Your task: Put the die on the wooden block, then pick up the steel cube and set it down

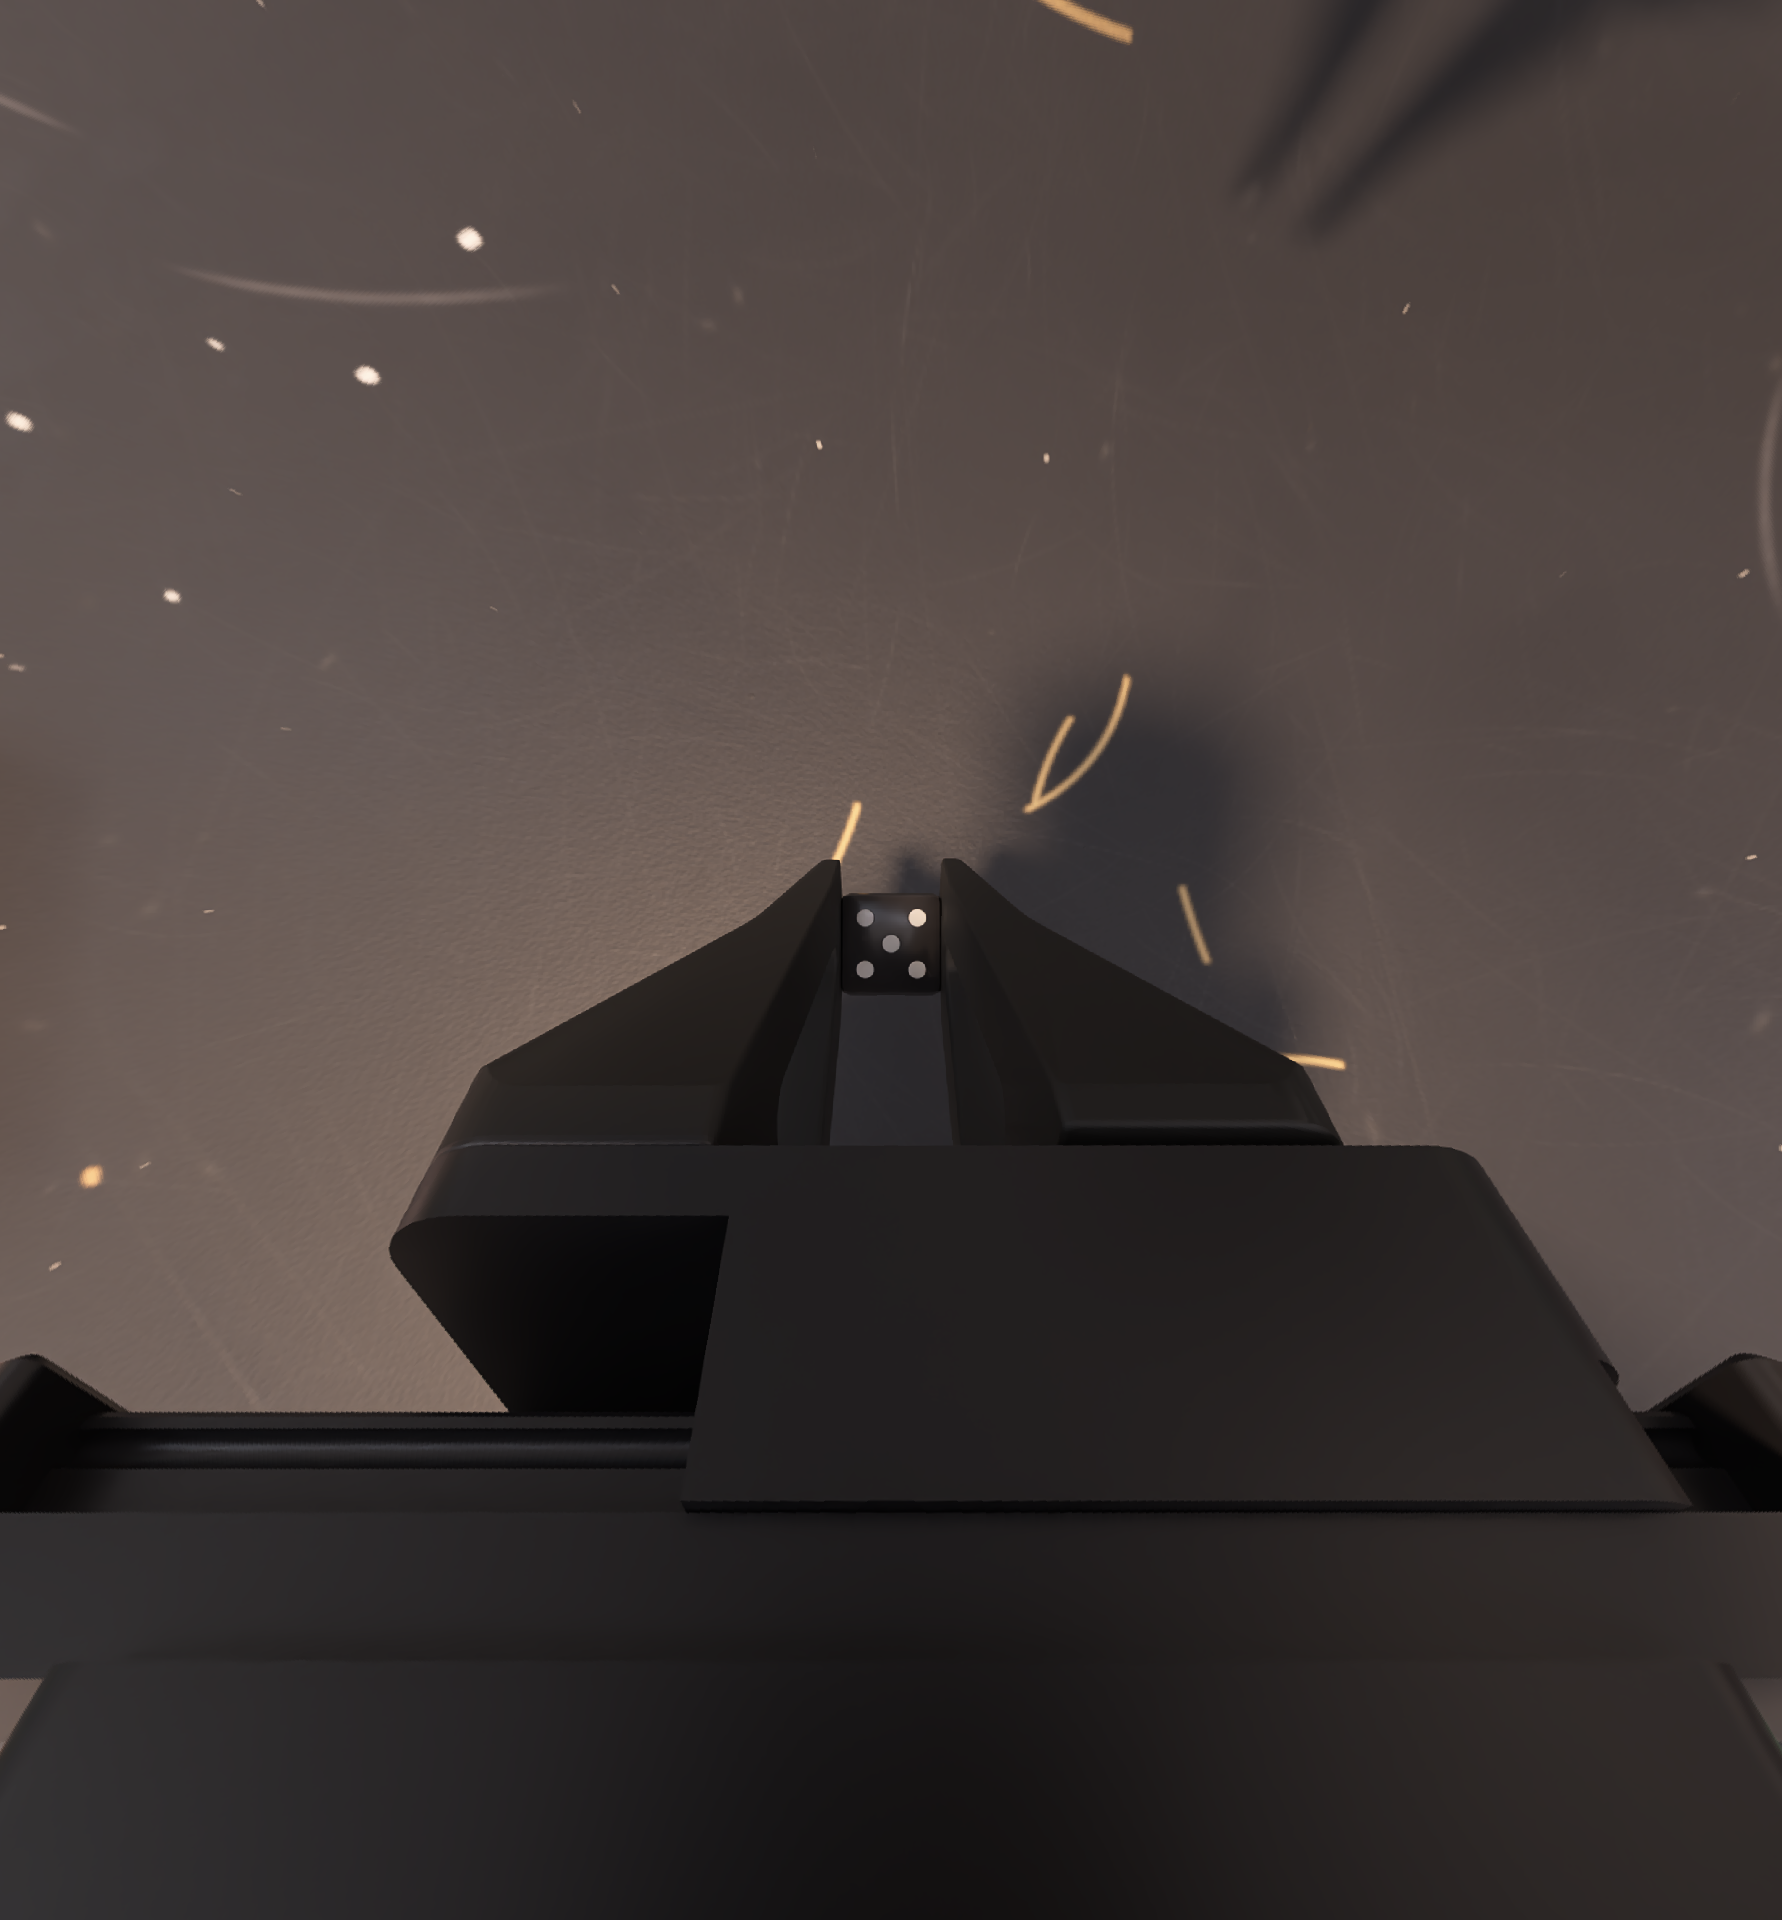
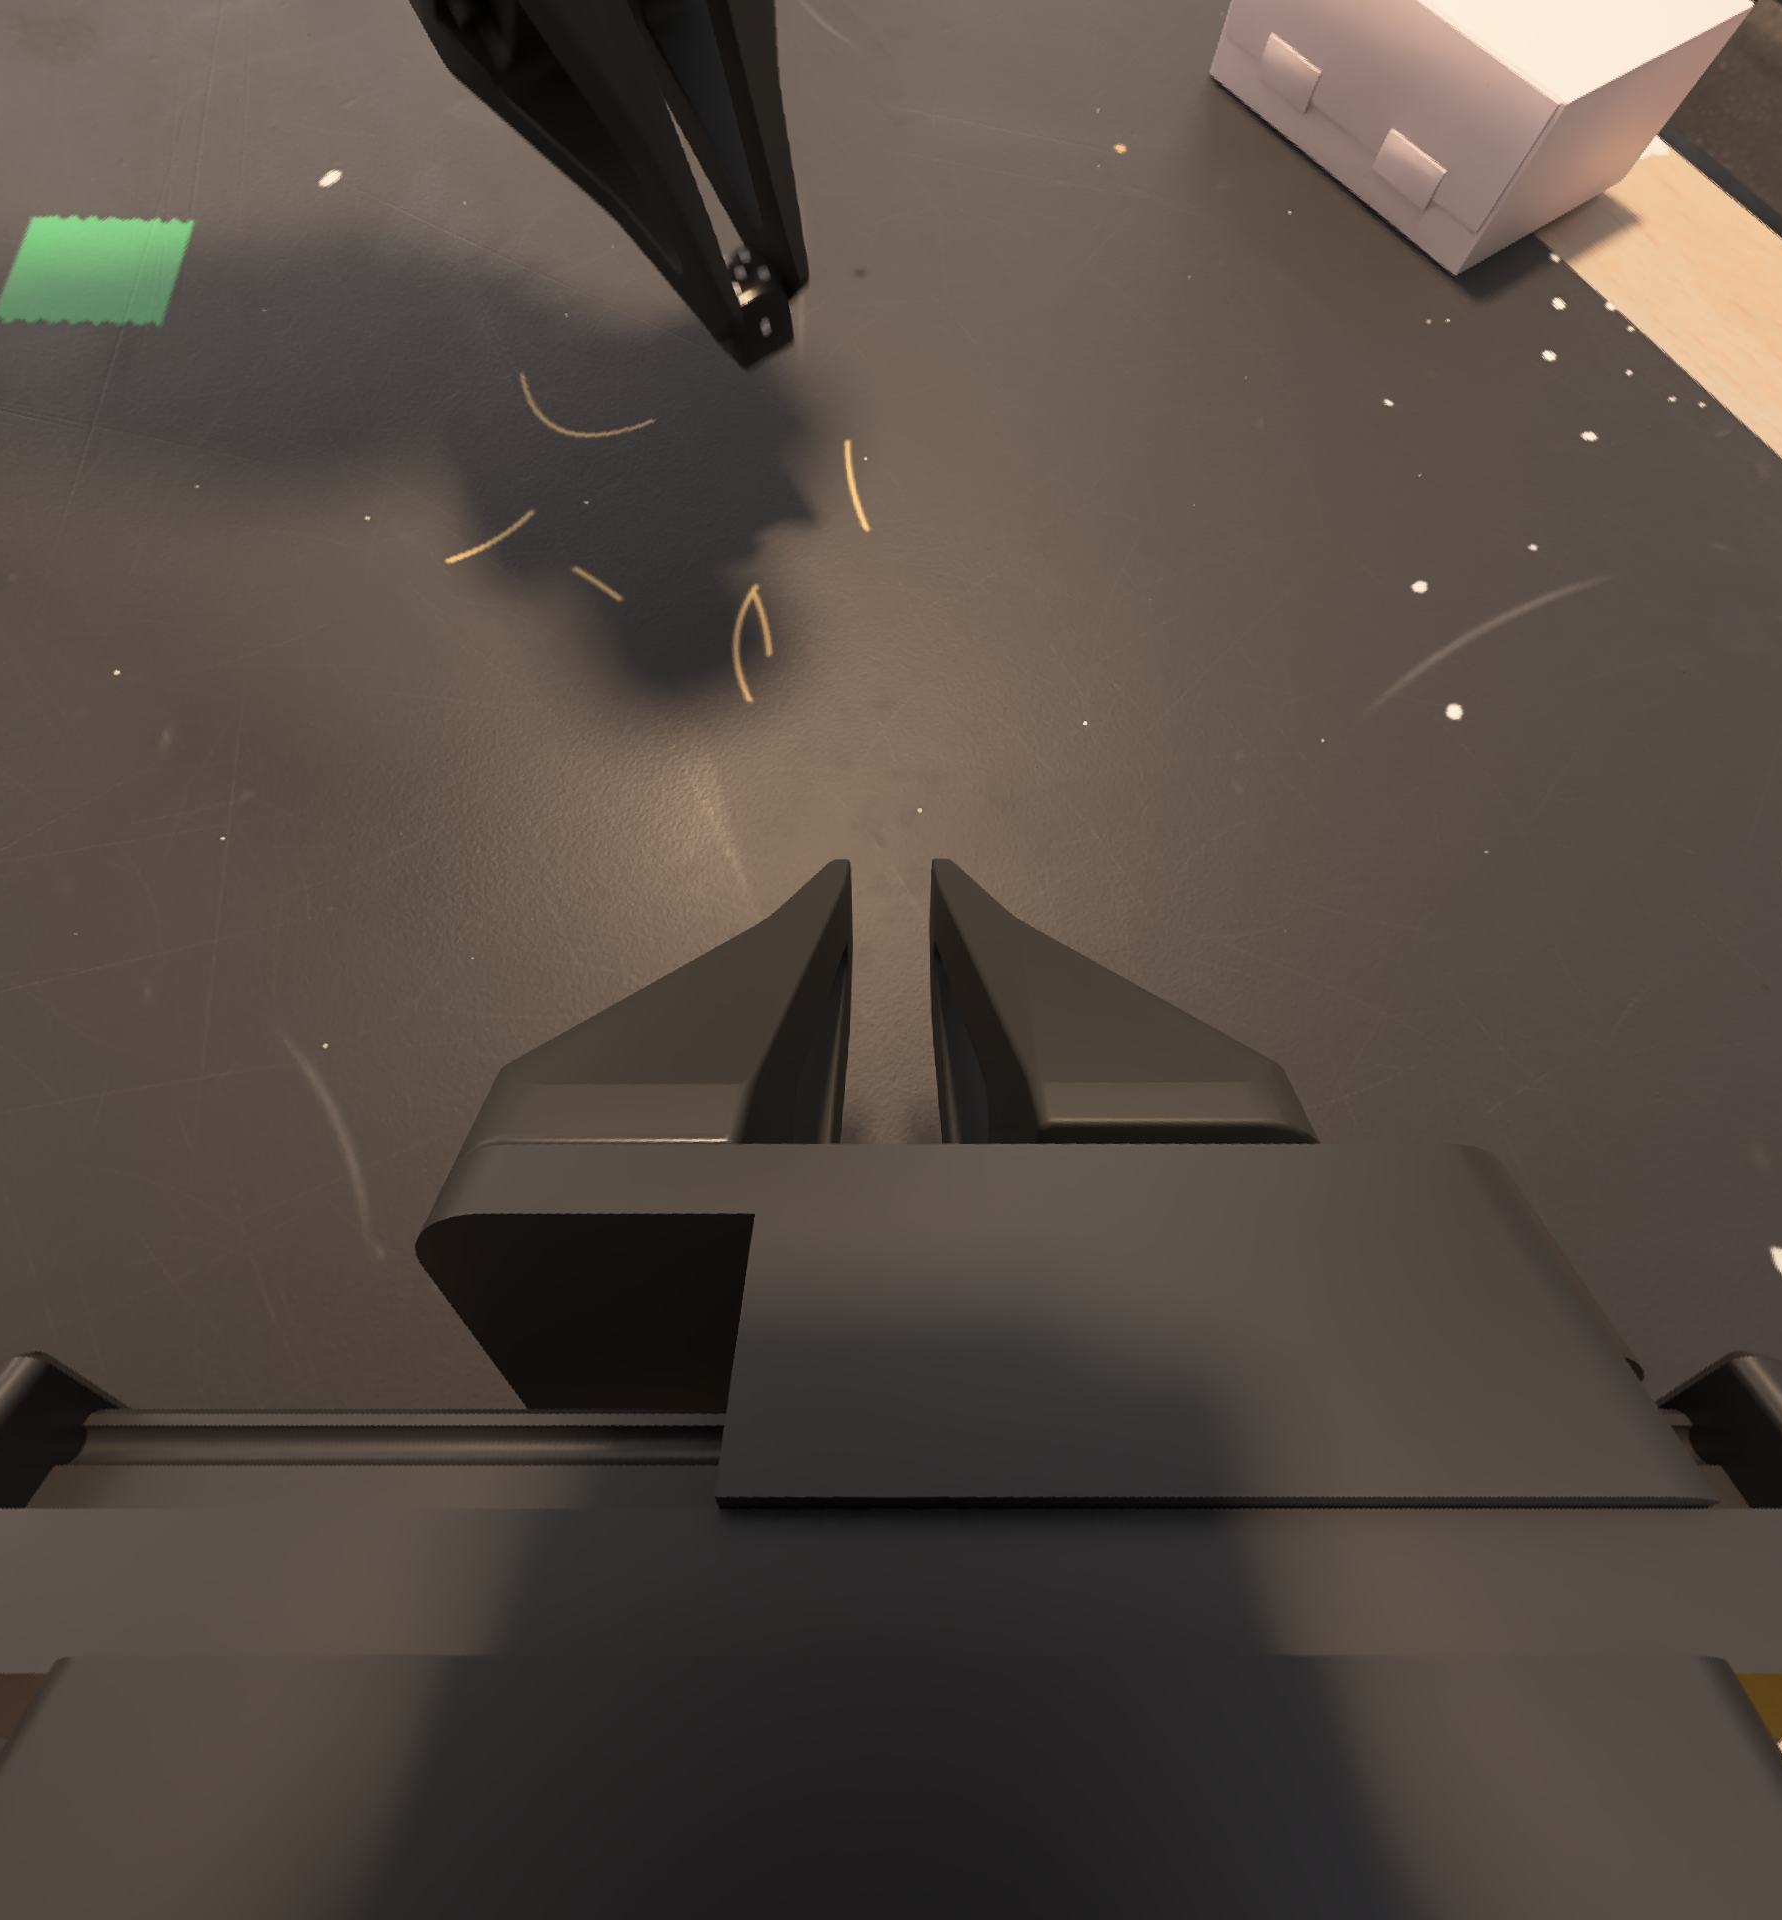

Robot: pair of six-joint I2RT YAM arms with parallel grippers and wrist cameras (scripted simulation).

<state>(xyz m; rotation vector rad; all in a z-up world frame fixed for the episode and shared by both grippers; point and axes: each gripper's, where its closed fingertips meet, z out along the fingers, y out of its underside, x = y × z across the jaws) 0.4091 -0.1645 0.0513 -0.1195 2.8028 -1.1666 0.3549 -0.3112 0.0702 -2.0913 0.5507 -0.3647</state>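
The dark scratched tabletop (image 2: 1178, 644) fills both views. At one o'clock in our right wrist view sits a pale box (image 2: 1469, 114); at ten o'clock lies a green patch (image 2: 92, 272). Our left gripper (image 1: 890, 883) holds the die (image 1: 890, 943), fingers clamped on two opposite faces, above the tabletop. Our right gripper (image 2: 890, 873) hangs empty, fingers narrowly apart. We judge the die light, rigid and rather slick, best pinched flat-on at mid-height. Neither wooden block nor steel cube shows.
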